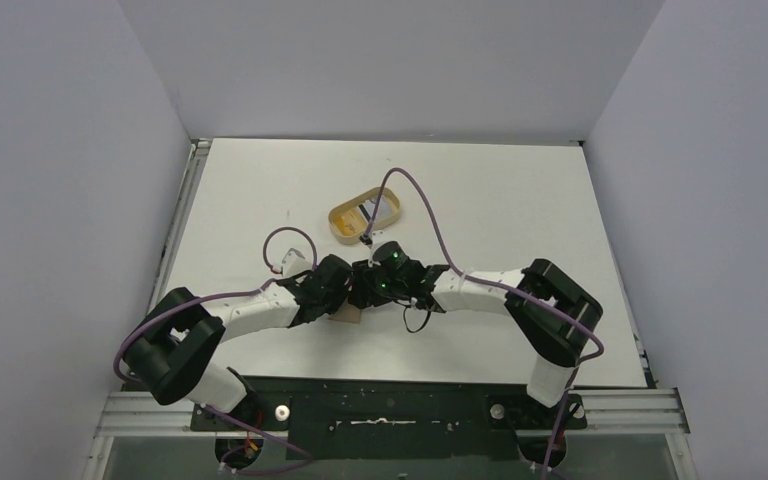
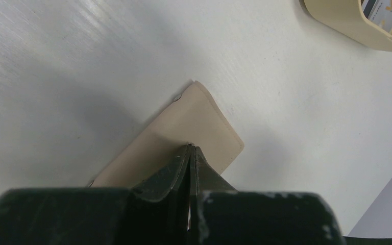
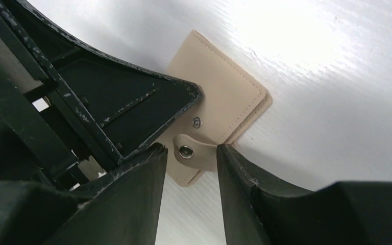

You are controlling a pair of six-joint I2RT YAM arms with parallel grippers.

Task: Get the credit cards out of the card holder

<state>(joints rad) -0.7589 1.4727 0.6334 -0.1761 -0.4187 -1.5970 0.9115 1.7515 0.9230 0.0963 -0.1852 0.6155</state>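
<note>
White counter [image 1: 520, 200], grey walls. Your right claw [image 3: 191, 153] is part open, jaws either side of the small tan snap tab [image 3: 200, 152], not visibly clamped on it. The tab lies crosswise in that gap, unsnapped, and juts from the edge of the flat tan-brown bifold card holder [image 3: 224, 92] that faces this claw. The holder lies folded between both arms. Your left claw [image 2: 190, 148] is pinched closed, tips pressing on the cover. No credit cards show from it. The oval tan wooden tray [image 1: 345, 228] sits beyond, apart, with a whitish card [image 1: 372, 210] inside. The right arm looks best placed to take the tab.

Left gripper [image 2: 190, 148] closed, right gripper [image 3: 191, 153] — jaws parted
</note>
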